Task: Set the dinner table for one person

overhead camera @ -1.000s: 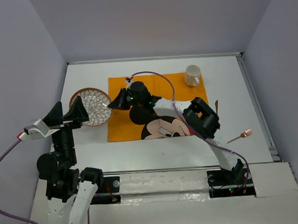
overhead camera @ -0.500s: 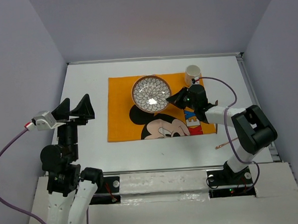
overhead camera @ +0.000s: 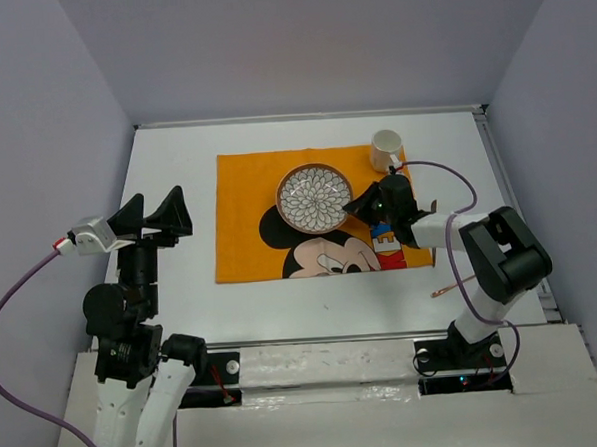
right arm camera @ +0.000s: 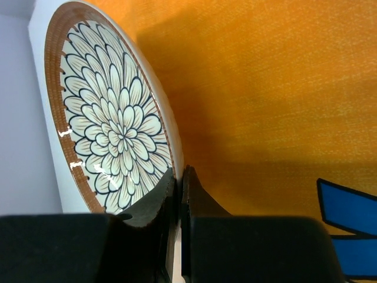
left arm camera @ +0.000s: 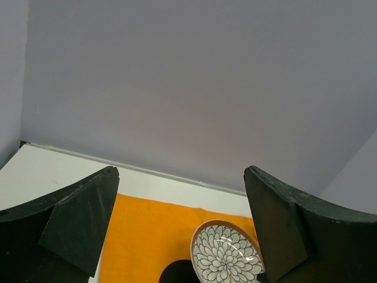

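**Right gripper**: jaws clamped on the rim of the plate. The wrist view shows the fingers pinching that rim. From the fingertips the plate extends toward the left arm, over the placemat on the table. Whether it is fully seated cannot be told.

**Left gripper**: jaws wide apart, empty, raised well apart from the plate.

**Status:** plate placement is judged nearly complete, with release pending. The cup stands just beyond the right gripper, at the placemat corner. A thin utensil lies behind that gripper, off the placemat, and is judged not yet set.
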`<state>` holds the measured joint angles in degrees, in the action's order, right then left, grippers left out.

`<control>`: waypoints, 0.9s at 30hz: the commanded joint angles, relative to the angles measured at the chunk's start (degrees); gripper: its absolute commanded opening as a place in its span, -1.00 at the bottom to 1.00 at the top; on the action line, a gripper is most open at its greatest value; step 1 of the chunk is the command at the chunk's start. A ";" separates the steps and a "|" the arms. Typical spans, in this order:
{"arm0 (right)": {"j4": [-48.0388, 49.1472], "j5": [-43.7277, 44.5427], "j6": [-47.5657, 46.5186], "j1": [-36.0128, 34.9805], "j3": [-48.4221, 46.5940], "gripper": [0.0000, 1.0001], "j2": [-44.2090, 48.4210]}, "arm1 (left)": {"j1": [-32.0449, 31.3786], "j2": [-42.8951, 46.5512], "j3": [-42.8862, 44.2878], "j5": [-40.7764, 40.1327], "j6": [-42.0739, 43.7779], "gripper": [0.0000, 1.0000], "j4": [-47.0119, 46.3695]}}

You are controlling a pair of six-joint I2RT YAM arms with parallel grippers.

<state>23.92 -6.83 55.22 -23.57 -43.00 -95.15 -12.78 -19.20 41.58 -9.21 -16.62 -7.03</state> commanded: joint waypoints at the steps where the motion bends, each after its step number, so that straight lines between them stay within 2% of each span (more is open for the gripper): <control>1: 10.97 -0.55 2.52 0.37 -1.12 -1.00 -0.73 | -0.32 -0.75 -0.36 0.69 0.10 0.98 -2.29; 12: 12.20 -4.42 4.46 -0.25 -2.43 -1.00 -2.67 | -0.32 -1.19 -0.36 0.95 0.01 0.98 -2.29; 19: 9.30 -2.75 3.84 0.28 -4.02 -1.00 0.93 | -0.32 -1.63 -0.36 1.21 -0.08 0.98 -2.29; 27: 8.33 -1.87 4.72 0.28 -3.32 -1.00 -1.17 | -0.32 -1.36 -0.36 1.48 -0.25 0.98 -2.29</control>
<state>23.75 -7.90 56.77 -23.57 -43.24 -98.50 -12.78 -20.18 41.58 -8.75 -16.64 -7.01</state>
